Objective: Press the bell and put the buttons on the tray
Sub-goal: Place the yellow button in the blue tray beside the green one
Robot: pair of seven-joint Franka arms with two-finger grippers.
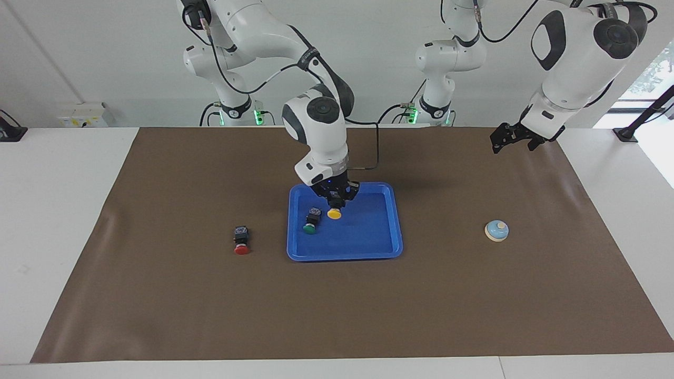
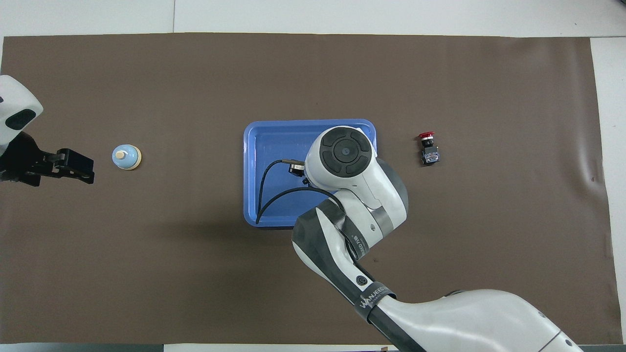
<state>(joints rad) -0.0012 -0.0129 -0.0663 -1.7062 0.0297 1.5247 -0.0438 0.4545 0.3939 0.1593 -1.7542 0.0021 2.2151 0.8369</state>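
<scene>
We saw the right gripper [image 1: 335, 202] over the blue tray [image 1: 387, 231], clamped on the yellow button [image 1: 333, 213], cap down, w/ the button hanging just under the fingertips and just beside the green button [image 1: 311, 221]. Whether the yellow cap touched the tray floor we couldn't tell. The green button lay on its side in the tray, toward the right arm's end of it. In the overhead view the right arm's wrist hid both. The red button [image 1: 241, 241] lay on the brown mat [image 1: 337, 316] of the tabletop, apart from the tray, toward the right arm's end. The bell [image 1: 496, 230] sat on the mat near the left arm's end. The left gripper [image 1: 512, 139] waited up in the air, fingers apart, holding nothing, well apart from the bell.
</scene>
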